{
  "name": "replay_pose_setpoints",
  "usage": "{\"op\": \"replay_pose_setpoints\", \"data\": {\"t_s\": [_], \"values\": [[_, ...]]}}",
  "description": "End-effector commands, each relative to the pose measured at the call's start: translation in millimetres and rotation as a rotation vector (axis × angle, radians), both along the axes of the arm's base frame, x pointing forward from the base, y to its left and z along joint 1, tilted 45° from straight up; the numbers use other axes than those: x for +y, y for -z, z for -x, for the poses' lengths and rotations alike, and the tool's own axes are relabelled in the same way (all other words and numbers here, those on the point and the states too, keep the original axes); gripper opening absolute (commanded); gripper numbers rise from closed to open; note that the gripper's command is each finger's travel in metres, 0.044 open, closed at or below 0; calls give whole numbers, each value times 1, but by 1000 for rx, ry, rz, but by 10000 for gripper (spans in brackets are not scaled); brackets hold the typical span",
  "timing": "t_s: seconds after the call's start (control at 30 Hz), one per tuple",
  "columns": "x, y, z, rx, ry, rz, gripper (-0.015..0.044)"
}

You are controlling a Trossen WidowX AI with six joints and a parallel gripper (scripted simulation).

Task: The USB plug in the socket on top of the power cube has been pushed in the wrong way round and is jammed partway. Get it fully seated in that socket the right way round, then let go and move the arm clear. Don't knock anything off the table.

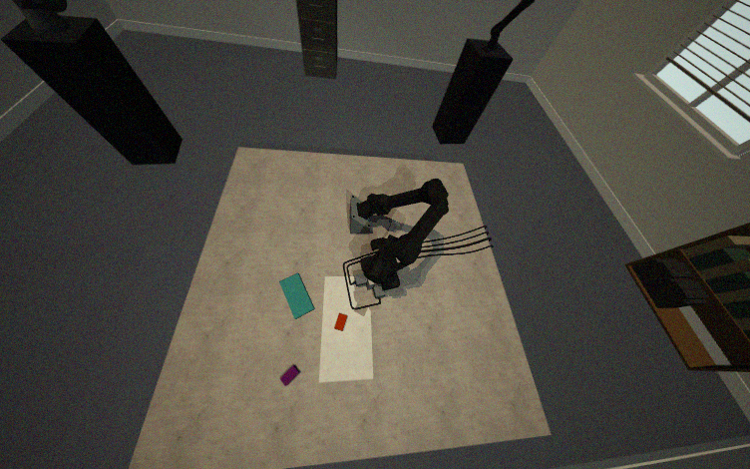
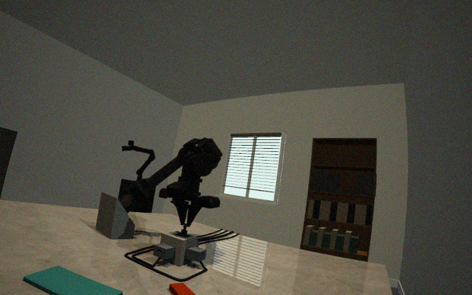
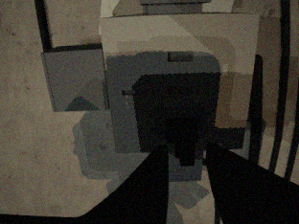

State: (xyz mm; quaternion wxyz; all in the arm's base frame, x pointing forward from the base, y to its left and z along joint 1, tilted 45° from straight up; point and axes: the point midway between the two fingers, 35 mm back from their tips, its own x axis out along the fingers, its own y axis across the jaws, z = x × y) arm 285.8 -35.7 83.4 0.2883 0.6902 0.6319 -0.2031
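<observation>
The grey power cube (image 2: pixel 172 245) (image 3: pixel 131 34) stands on the table with grey blocks out from its sides. The arm mostly hides it in the top view. The dark USB plug (image 2: pixel 184 231) (image 3: pixel 188 152) stands upright at the cube's top. How deep it sits and which way round it is cannot be told. My gripper (image 2: pixel 186 224) (image 3: pixel 186 153) points down over the plug. Its fingers are slightly apart, one on each side of the plug in the wrist view, and grip nothing. The shadow on the cube's top hides detail around the socket.
Black cables (image 1: pixel 454 239) (image 2: pixel 218 235) run off beside the cube, and a black loop (image 2: pixel 164 271) lies around its base. A red block (image 1: pixel 340 321) (image 2: pixel 181 289) lies on a white sheet (image 1: pixel 346 360). A teal slab (image 1: pixel 296 295) (image 2: pixel 65 280) and a purple block (image 1: pixel 288 375) lie farther off.
</observation>
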Motion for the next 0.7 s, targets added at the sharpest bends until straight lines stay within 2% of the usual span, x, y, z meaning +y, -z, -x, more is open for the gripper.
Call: {"op": "replay_pose_setpoints", "data": {"t_s": [0.0, 0.67], "values": [[0, 0, 0, 0, 1, 0, 95], [-8, -8, 1, 0, 0, 1, 95]]}}
